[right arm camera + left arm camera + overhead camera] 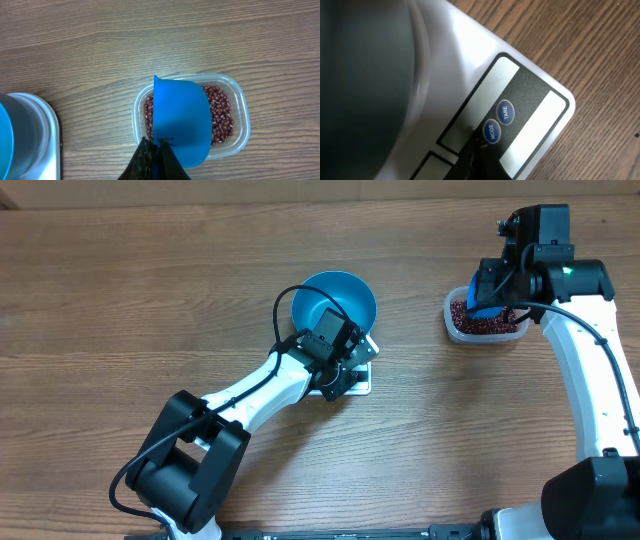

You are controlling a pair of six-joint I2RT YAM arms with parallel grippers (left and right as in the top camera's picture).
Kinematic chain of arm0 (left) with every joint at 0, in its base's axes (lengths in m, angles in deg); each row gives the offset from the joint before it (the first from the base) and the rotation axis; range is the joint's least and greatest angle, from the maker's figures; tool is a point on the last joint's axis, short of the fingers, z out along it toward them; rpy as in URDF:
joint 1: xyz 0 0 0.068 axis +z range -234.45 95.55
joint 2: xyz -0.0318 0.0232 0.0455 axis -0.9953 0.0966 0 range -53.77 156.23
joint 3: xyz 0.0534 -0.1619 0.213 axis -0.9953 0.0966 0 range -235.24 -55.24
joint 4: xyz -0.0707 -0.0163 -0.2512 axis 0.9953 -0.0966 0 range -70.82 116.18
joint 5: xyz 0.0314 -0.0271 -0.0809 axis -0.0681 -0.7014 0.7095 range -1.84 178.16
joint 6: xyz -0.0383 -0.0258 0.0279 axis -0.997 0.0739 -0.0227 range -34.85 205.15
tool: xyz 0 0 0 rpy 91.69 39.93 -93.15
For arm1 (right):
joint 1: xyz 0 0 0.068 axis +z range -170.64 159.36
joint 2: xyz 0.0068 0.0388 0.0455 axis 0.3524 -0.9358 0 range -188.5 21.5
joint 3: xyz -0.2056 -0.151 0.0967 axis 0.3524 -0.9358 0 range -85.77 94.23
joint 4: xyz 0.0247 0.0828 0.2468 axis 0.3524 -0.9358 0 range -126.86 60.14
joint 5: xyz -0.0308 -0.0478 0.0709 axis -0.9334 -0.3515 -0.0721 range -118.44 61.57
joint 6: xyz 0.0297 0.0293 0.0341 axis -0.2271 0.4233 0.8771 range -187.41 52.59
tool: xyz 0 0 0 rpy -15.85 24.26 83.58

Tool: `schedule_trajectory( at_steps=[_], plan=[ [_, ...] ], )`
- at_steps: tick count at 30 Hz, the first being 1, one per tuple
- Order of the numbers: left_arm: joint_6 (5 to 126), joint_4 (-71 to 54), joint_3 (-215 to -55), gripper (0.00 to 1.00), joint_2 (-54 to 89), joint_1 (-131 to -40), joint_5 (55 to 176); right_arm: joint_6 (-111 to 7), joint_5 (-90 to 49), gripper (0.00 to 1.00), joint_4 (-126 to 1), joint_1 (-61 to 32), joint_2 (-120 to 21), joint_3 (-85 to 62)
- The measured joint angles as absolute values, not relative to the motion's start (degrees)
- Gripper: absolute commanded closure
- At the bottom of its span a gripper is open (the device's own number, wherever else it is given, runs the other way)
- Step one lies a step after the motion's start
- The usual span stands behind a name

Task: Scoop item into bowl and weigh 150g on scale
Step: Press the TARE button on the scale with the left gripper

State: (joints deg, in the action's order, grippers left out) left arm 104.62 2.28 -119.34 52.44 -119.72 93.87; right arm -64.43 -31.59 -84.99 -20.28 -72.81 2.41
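the beans lie in a clear tub at about two o'clock on the tabletop, just below the right jaws. those jaws are clenched on the handle end of a blue scoop, held over the tub. the bowl sits on the scale, at nine o'clock from the tub. the left jaws are pressed shut, their tip seemingly touching the scale's mode button.
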Motion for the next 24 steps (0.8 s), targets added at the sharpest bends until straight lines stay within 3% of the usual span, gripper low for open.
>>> schedule_trajectory(
  at_steps=[24],
  plan=[
    [104.6,2.7,-119.3,0.96,53.2,-119.7,93.9,-64.5,-31.6,0.96,-86.1,-20.3,-72.8,2.4]
  ],
)
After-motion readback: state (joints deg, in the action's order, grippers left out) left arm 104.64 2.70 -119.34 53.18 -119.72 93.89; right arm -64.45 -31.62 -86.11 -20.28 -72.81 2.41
